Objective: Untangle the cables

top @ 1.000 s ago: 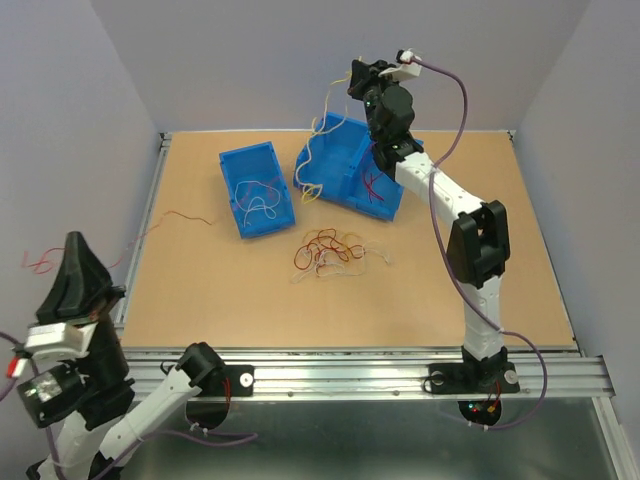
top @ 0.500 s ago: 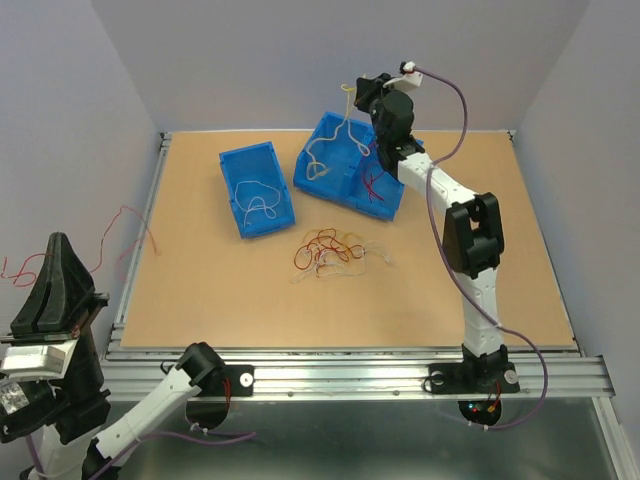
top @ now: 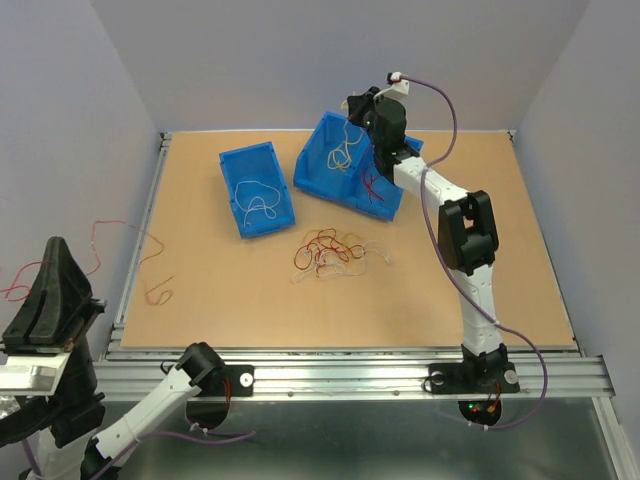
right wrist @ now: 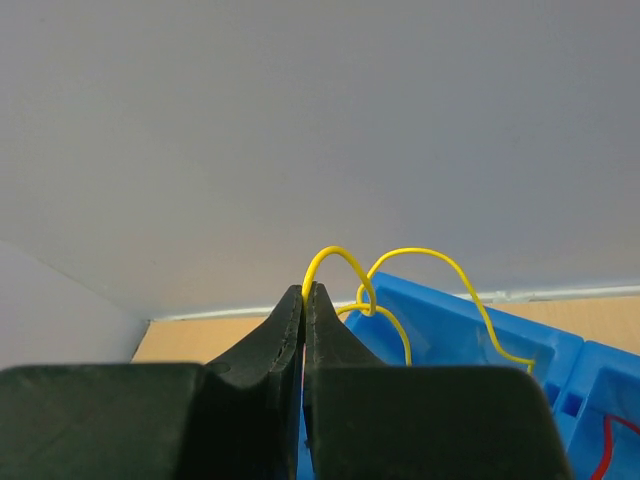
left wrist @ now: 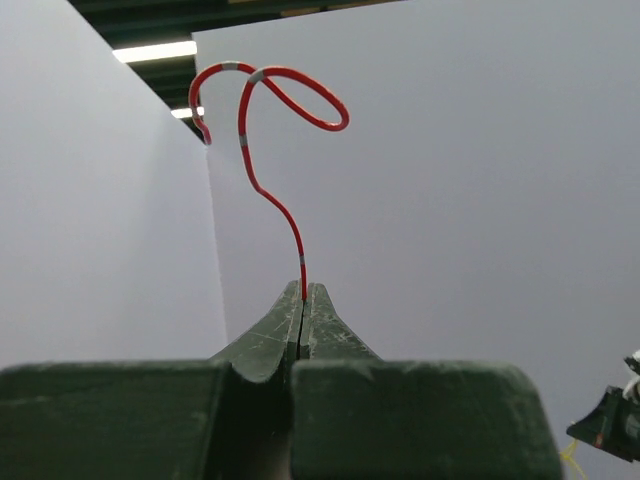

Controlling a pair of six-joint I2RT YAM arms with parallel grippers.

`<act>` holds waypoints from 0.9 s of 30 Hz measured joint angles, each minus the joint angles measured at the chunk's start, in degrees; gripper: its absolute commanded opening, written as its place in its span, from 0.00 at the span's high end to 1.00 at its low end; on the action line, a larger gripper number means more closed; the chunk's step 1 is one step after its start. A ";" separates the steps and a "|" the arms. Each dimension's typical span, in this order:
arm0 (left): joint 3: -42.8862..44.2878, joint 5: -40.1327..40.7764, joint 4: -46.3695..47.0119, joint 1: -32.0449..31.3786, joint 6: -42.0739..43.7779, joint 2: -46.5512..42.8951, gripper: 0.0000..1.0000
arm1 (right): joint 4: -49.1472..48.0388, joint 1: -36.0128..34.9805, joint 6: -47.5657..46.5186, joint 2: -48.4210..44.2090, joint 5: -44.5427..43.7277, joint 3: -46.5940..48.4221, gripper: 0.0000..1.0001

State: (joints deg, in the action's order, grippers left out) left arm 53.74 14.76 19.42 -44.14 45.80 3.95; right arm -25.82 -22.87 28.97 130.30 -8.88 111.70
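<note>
My right gripper (right wrist: 304, 292) pinches a yellow cable (right wrist: 420, 250) dangling into one blue bin (right wrist: 450, 330); my left gripper (left wrist: 303, 292) pinches a red cable (left wrist: 241, 135). A white cable (top: 260, 203) lies in the other bin (top: 248, 153).

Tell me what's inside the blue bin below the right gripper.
A yellow cable hangs into the blue bin from the shut right gripper; a red cable lies at its right end. The right arm hides part of that end.
</note>
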 measured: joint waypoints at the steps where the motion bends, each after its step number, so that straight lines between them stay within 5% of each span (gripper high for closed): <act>1: -0.98 -0.74 -0.22 0.00 -0.28 0.00 1.00 | -0.17 0.00 -0.04 -0.11 0.39 -0.39 0.99; 13: -7.43 -8.79 -0.98 0.00 -3.45 2.64 1.00 | 4.20 -4.63 -4.37 -0.94 -7.91 -6.21 0.99; 16: -7.89 -10.27 -0.79 0.00 -3.93 5.95 1.00 | 7.43 -6.71 -5.99 -0.94 -9.18 -6.21 0.90; 21: -8.28 -12.39 -0.76 0.00 -4.28 11.61 1.00 | 11.34 -9.31 -8.85 -1.25 -10.99 -6.49 0.37; 27: -8.28 -16.33 0.81 0.00 -5.42 18.99 1.00 | 13.55 -9.70 -11.58 -9.79 -8.39 -15.56 0.16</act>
State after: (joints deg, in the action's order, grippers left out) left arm 45.45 -1.56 20.23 -44.14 40.38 22.94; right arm -12.27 -32.58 17.39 120.51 -17.28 96.14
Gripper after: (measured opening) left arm 0.037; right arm 0.781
